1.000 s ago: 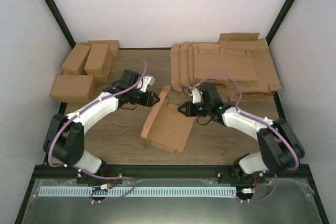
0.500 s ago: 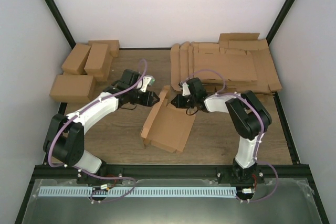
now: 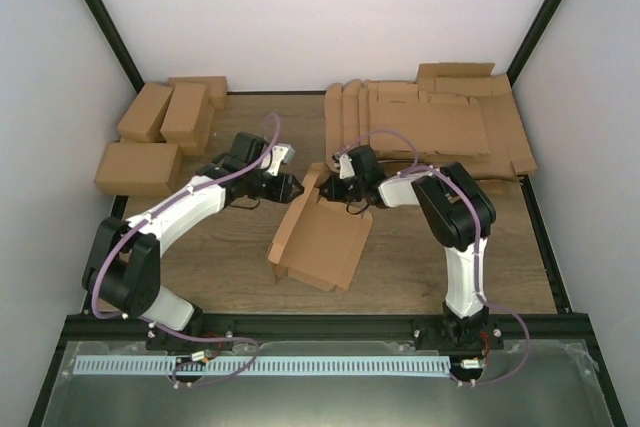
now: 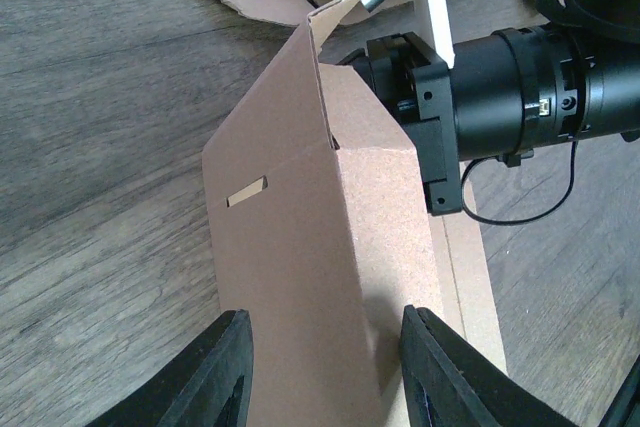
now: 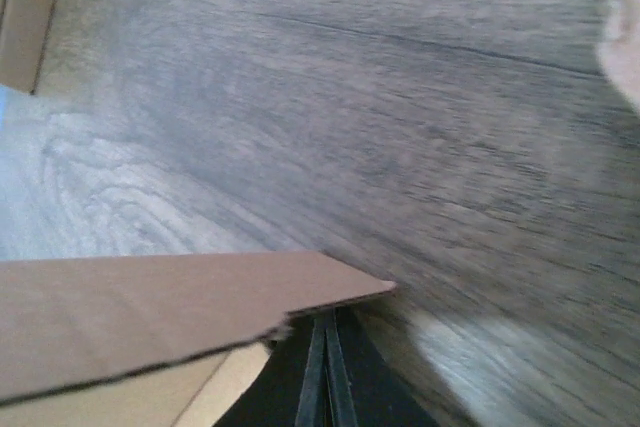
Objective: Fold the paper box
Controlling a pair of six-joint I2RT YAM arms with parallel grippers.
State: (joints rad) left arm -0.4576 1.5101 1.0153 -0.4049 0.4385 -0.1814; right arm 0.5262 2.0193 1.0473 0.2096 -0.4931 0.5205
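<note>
The paper box [image 3: 322, 237] lies half-formed on the bench [image 3: 230, 267]. At its far corner the left gripper [image 3: 298, 187], half open, clasps the raised side wall [image 4: 280, 277]. The right gripper [image 5: 325, 347], fully closed and empty, meets the end flap [image 5: 150, 317]. I would push slowly, wall held upright.

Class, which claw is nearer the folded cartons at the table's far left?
Left. The left claw, at the paper box, is right of the folded cartons; the right claw lies further right, beyond the box's raised flap.
</note>
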